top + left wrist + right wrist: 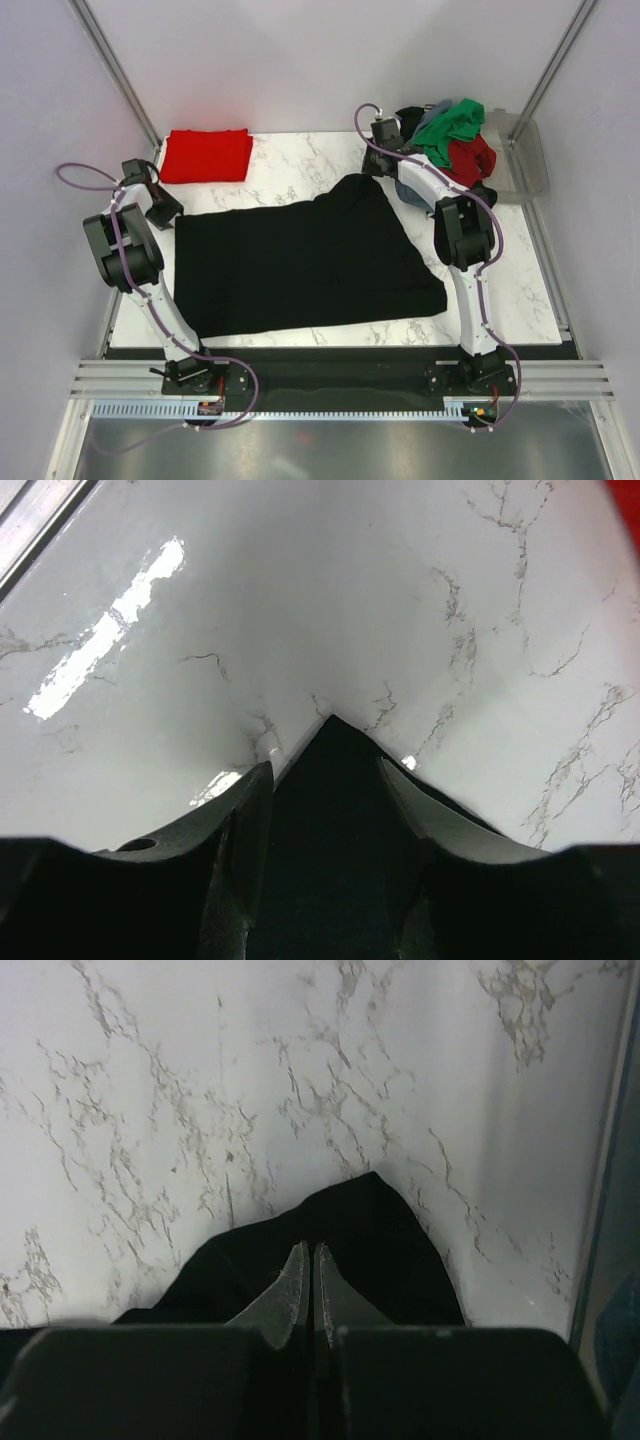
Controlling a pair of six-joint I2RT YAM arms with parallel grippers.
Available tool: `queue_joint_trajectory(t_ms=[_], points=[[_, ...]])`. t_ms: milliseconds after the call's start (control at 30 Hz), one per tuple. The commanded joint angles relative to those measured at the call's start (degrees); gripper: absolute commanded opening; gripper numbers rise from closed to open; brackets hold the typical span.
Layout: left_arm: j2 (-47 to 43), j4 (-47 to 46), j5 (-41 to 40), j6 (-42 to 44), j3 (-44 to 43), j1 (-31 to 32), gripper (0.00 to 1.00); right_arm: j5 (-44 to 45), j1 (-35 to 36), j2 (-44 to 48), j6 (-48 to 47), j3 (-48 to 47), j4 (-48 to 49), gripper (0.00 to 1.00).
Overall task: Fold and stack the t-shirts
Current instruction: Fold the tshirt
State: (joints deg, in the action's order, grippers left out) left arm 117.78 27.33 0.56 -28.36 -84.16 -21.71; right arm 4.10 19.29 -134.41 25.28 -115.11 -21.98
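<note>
Across the white marble counter (300, 165), boxed by pale walls (300, 60) and metal corner posts (112, 70), the black t-shirt (300, 265) lies spread in the middle. A folded red t-shirt (207, 155) sits at the far left corner and a heap of t-shirts (455, 135) in green, red and dark cloth at the far right. My left gripper (326, 765) stands half open, fingers either side of the black shirt's far left corner, while my right gripper (312, 1248) is pinched tight on its far right corner.
</note>
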Motion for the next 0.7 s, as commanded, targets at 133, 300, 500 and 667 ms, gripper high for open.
queue_joint_trajectory(t_ms=[133,300,500,667], points=[[1.4,-1.7,-0.8,2.6,-0.4,1.7,0.5,-0.4,0.0,6.7,0.9,5.0,0.2,0.0],[1.9,-2.7,1.4,3.6,-0.7,2.7,0.46,-0.7,0.0,7.6,0.9,7.3,0.1,0.0],[1.6,-2.6,0.8,3.9,-0.9,2.9,0.12,-0.1,0.0,8.9,0.6,9.3,0.1,0.0],[-0.8,-2.3,1.5,3.3,-1.3,2.9,0.02,-2.2,0.0,10.7,1.3,9.6,-0.4,0.0]])
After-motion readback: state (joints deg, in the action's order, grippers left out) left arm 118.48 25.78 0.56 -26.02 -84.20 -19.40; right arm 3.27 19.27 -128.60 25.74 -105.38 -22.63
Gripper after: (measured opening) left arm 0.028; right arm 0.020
